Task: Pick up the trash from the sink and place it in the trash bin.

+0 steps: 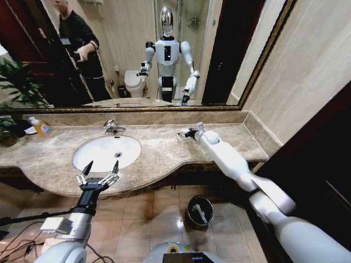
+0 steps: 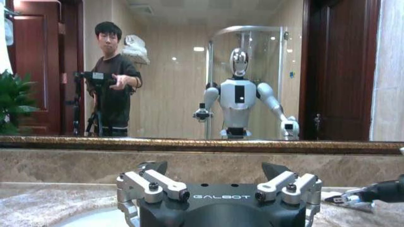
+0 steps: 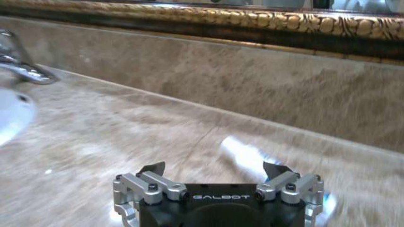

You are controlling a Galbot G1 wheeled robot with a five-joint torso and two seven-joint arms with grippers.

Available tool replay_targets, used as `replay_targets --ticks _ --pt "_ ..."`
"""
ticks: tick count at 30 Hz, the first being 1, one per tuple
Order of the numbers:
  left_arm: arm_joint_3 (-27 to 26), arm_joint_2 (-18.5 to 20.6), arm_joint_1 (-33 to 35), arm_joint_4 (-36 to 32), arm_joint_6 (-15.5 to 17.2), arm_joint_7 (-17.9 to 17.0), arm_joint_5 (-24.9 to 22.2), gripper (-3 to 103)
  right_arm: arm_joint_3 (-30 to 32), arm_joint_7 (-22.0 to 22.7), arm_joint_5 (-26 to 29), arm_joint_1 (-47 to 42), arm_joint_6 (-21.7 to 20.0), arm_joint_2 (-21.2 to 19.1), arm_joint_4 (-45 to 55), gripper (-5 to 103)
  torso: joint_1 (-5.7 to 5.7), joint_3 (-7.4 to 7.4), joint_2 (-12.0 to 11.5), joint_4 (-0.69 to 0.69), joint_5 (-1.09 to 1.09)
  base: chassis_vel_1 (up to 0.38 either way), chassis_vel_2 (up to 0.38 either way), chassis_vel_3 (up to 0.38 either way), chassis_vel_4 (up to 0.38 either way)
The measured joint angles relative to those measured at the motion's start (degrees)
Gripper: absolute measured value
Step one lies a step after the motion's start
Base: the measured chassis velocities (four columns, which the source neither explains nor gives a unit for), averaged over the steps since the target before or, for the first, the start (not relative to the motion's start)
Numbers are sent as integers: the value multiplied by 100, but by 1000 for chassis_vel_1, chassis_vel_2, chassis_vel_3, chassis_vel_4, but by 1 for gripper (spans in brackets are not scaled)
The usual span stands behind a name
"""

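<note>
Head view: left gripper (image 1: 102, 166), fingers spread, at the white oval sink's (image 1: 82, 160) 6 o'clock rim. Right gripper (image 1: 184, 133), fingers apart, over a blurred, perhaps white wrapper (image 3: 247, 156) seen from the right wrist.

White sink (image 1: 101, 155), beige veined marble counter (image 1: 164, 150), dark shiny trash bin (image 1: 198, 212)

Sink (image 1: 106, 152) set in the counter (image 1: 164, 148), left of centre; faucet (image 1: 112, 127) behind it, against the backsplash. Bottle (image 1: 41, 127) on the counter far left, plant (image 1: 13, 93) beside it. Mirror (image 1: 137, 55) on the wall above. Bin (image 1: 198, 211) on the floor below the counter's front edge, right of the sink. Wrapper (image 1: 182, 133) on the counter right of the sink, at the right gripper (image 1: 188, 133). Left gripper (image 1: 102, 167) at the sink's front rim.
</note>
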Motion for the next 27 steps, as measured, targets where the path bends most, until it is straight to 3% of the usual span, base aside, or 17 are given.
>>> replay_targets --ticks 4,8,9,12,13,15,18,24,27 --pt "0 0 0 0 0 0 0 100 152 110 176 -299 160 -235 452 100 -1 0 0 -1 0 0 0 0 0" --pt "0 0 0 0 0 0 0 100 269 -136 218 -218 590 -310 222 100 -1 0 0 0 1 0 0 0 0" --pt "0 0 0 0 0 0 0 100 315 -548 202 -68 858 -299 -102 100 1 0 0 0 0 0 0 0 0" --pt "0 0 0 0 0 0 0 100 337 -949 161 78 1028 -257 -440 100 0 0 0 0 0 0 0 0 0" --pt "0 0 0 0 0 3 0 100 339 -1711 -87 412 1317 -140 -1178 100 1 0 0 0 1 0 0 0 0" --pt "0 0 0 0 0 0 0 100 331 -1921 -183 506 1385 -105 -1383 100 1 0 0 1 1 0 0 0 0" --pt "0 0 0 0 0 1 0 100 278 -2746 -562 916 1414 64 -2199 100 2 1 0 1 0 0 0 0 0" --pt "0 0 0 0 0 1 0 100 293 -3395 -895 1081 1166 172 -2580 100 1 1 0 0 0 0 0 0 0" --pt "0 0 0 0 0 0 0 100 332 -3473 -1035 1102 1125 240 -2691 100 1 1 0 0 0 0 0 0 0"
